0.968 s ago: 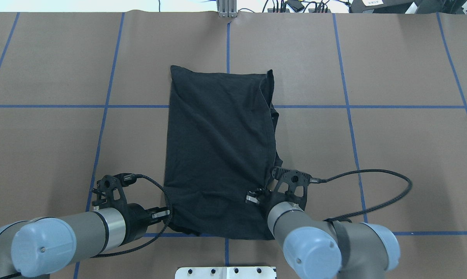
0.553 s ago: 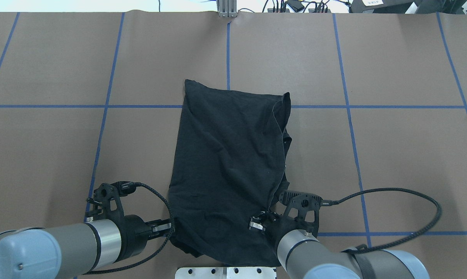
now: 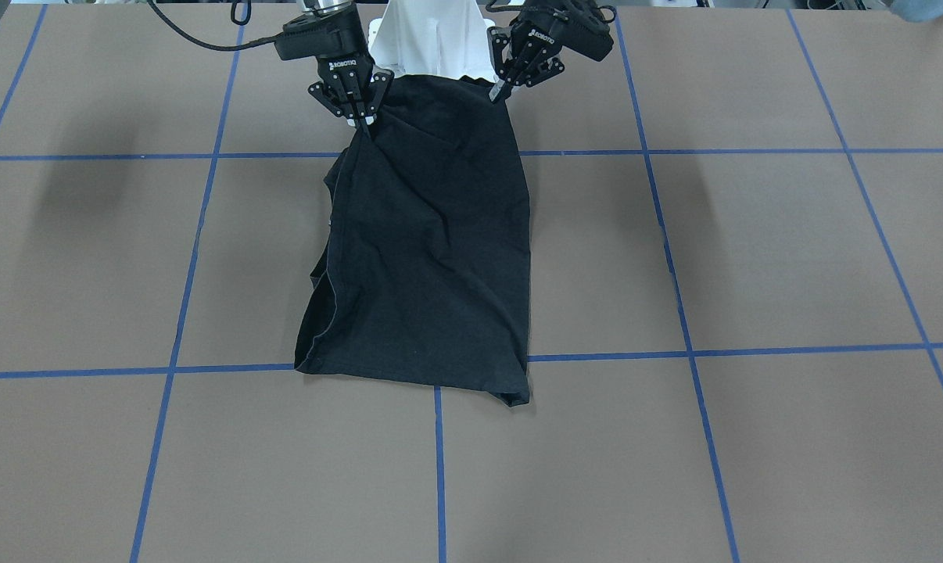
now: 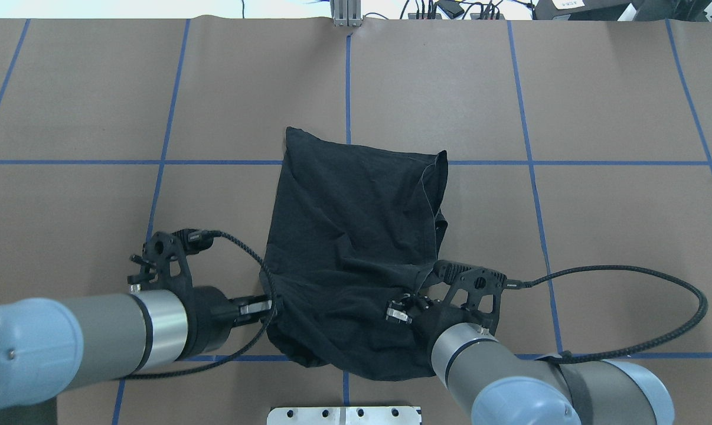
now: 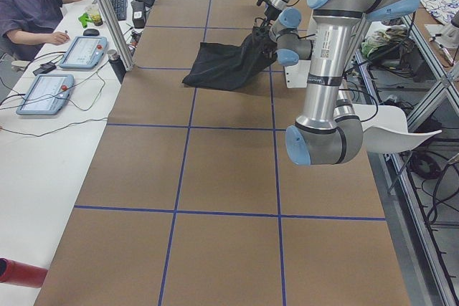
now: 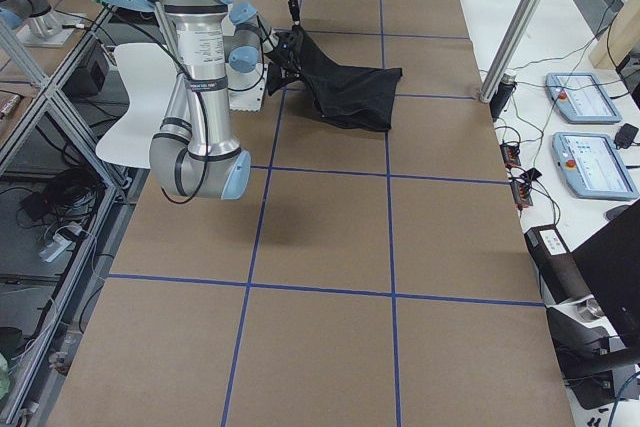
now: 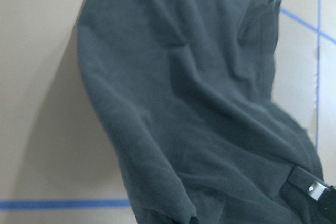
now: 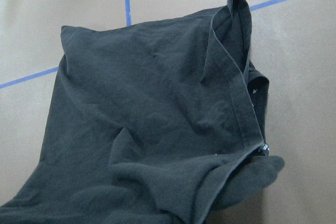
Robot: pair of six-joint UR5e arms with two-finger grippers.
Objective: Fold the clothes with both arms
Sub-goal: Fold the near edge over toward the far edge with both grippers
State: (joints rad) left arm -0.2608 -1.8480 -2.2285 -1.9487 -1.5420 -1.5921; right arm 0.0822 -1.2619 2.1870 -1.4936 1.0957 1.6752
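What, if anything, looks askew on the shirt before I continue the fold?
The T-shirt lies skewed: its far edge slants across the blue grid line, and an inner layer pokes out on the robot's right. Cloth sags bunched between the left gripper and right gripper.

The black fabric T-shirt lies at the centre of the brown paper-covered table, astride the centre grid line. Its far edge rests flat on the surface. Its near end is raised off the surface toward the robot. The black two-finger left gripper clamps the near left corner. The black two-finger right gripper clamps the near right corner. The near hem sags between them. The white metal base plate sits at the table's near edge, on the robot's side of the hem.
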